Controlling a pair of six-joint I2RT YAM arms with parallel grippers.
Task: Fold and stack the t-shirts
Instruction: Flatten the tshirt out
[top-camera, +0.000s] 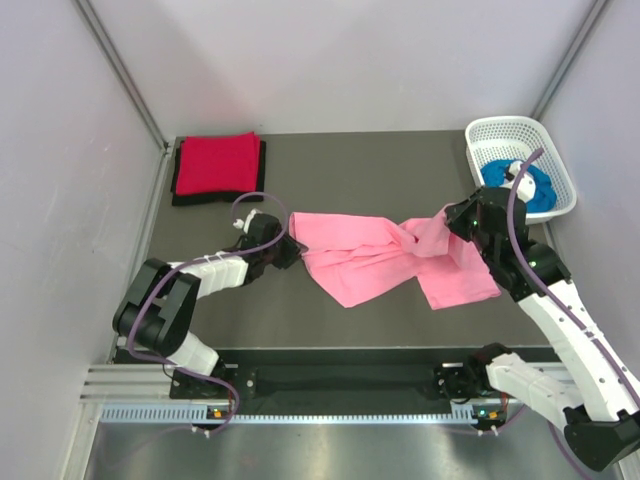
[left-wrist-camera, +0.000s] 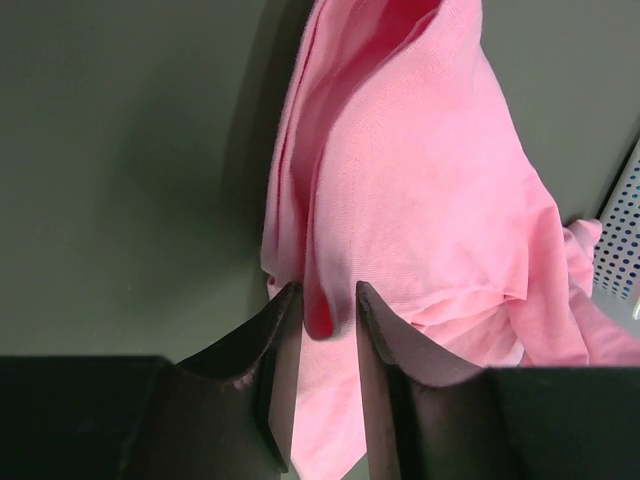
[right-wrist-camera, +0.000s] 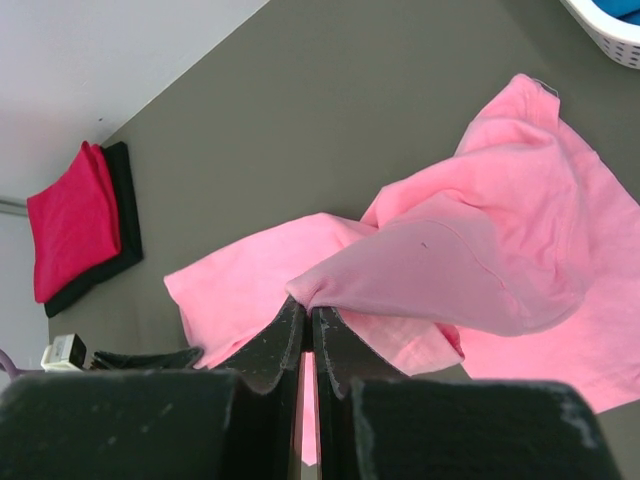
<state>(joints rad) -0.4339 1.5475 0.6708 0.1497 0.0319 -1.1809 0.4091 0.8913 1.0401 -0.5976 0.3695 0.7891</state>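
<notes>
The light pink cloth t-shirt (top-camera: 380, 262) lay stretched and rumpled across the middle of the dark grey table (top-camera: 380, 160), held near its right end. The left gripper (left-wrist-camera: 322, 305) was closing on the shirt's left edge, with cloth filling the narrow gap between its fingers. The right gripper (right-wrist-camera: 308, 318) pinched a fold near the right end, jaws pressed together on it, and the cloth rose there in a peak. At the far left, a folded red cloth t-shirt (top-camera: 215, 162) sat on a folded black cloth t-shirt (top-camera: 218, 199). A bright blue cloth t-shirt (top-camera: 535, 190) lay bunched in the white plastic lattice basket (top-camera: 500, 128) at the far right.
</notes>
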